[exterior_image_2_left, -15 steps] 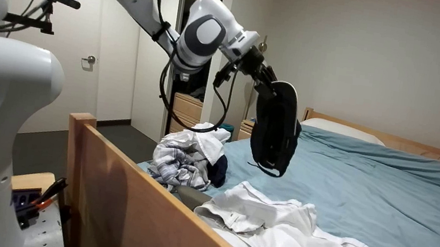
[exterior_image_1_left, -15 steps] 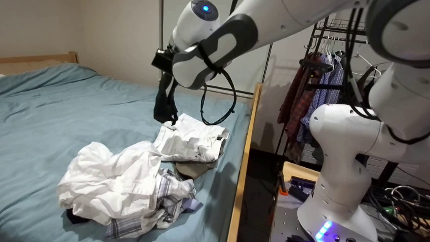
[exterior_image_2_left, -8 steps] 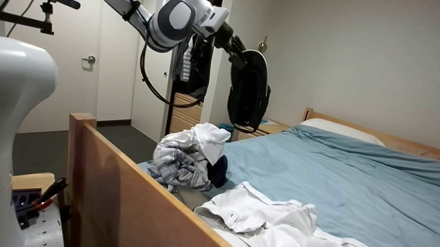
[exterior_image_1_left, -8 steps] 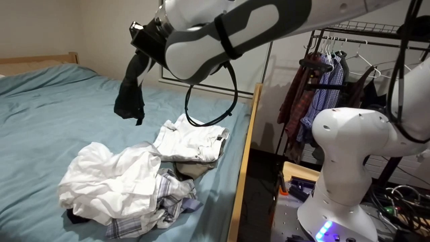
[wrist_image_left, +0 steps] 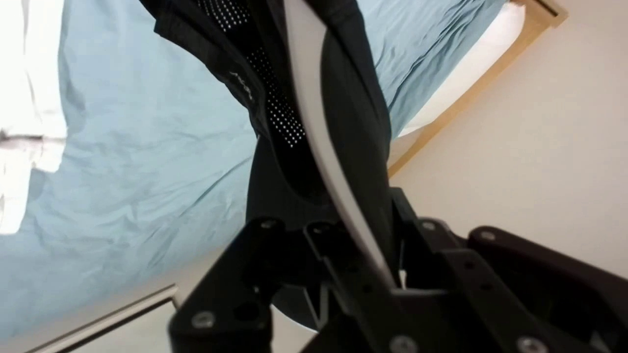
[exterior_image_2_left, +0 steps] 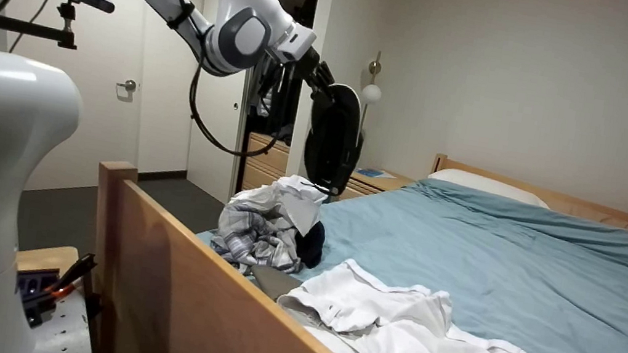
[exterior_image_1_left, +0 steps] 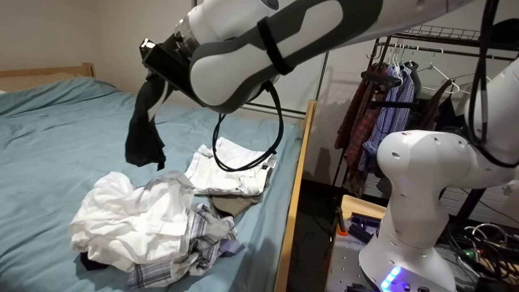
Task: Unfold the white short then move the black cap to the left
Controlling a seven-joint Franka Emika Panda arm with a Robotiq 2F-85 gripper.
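Pincer (exterior_image_2_left: 326,99) is clamped on the black cap (exterior_image_2_left: 330,141) (mid-frame), best lowered slowly, clear of the clothes pile (exterior_image_2_left: 263,225).

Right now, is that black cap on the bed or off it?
Off it: both exterior views show the black cap hanging in mid-air from the gripper, clear of the blue bedsheet.
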